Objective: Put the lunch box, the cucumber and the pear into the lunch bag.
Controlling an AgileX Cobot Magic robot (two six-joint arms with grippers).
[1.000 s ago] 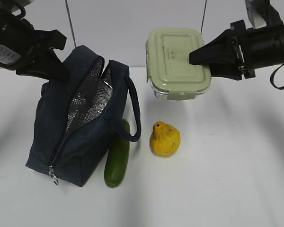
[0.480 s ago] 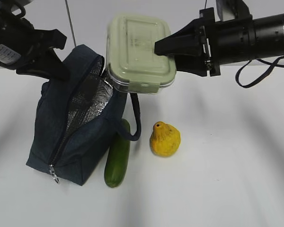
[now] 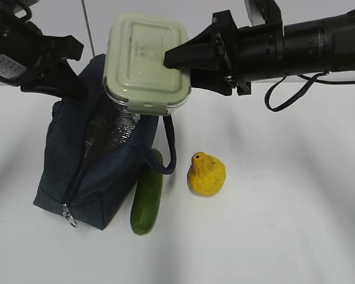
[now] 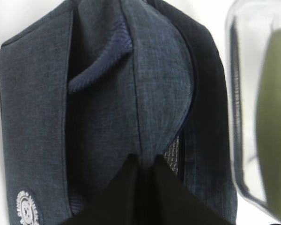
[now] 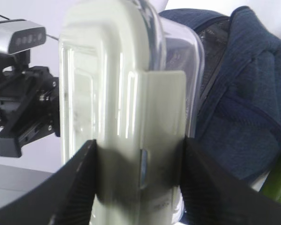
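The navy lunch bag [image 3: 100,171] stands at the left with its top zipper open and foil lining showing. My left gripper [image 4: 144,164] is shut on the bag's top fabric edge [image 4: 150,117], at the bag's far end in the exterior view [image 3: 77,89]. My right gripper [image 3: 173,59] is shut on the lunch box [image 3: 145,62], holding it in the air above the bag's opening; in the right wrist view its jaws clamp the sage-green lid and clear base [image 5: 126,117]. The cucumber [image 3: 147,196] lies against the bag's right side. The pear [image 3: 206,174] stands to its right.
The bag's padded loop handle [image 3: 168,148] hangs over the cucumber's far end. The zipper pull [image 3: 70,220] hangs at the bag's near corner. A white tabletop [image 3: 272,225] stretches to the right and front.
My right gripper has carried the lunch box leftward from above the pear to over the bag's opening. The left gripper, bag, cucumber and pear have stayed put.
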